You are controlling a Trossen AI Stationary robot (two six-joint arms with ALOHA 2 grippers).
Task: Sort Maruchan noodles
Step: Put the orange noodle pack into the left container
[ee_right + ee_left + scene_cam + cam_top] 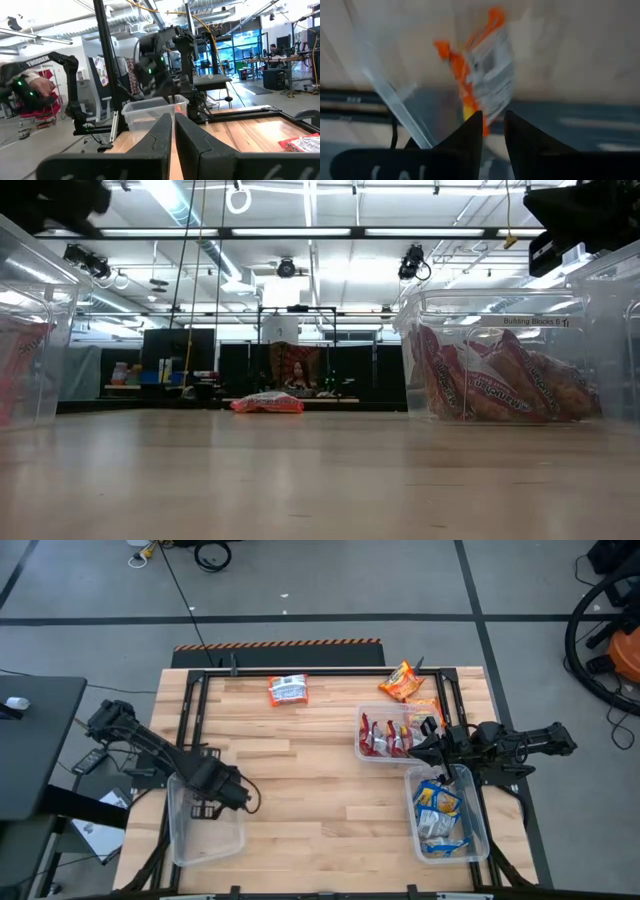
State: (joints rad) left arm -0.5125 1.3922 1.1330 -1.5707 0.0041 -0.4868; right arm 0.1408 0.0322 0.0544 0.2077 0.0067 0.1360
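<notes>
My left gripper (207, 806) hangs over the clear bin (192, 840) at the table's near left, pointing down, its fingers a little apart (493, 127). An orange-and-white noodle packet (482, 70) shows blurred beyond that bin. My right gripper (174, 131) is shut and empty, waiting level above the right-hand bins (428, 746). One of those bins (372, 752) holds red-and-white packets (385, 736). The other (478, 830) holds blue-and-yellow packets (440, 812). A red-and-white packet (288, 690) and an orange packet (401, 681) lie flat on the far part of the table. My left gripper points down well away from the orange packet. The picture is blurred there, but the fingers do not touch it.
A black frame (300, 671) runs along the table's far edge and down both sides. The wooden middle of the table (310, 780) is bare. In the low view the red-and-white packet (267, 402) lies far off, and the bin with red-and-white packets (500, 380) stands at the right.
</notes>
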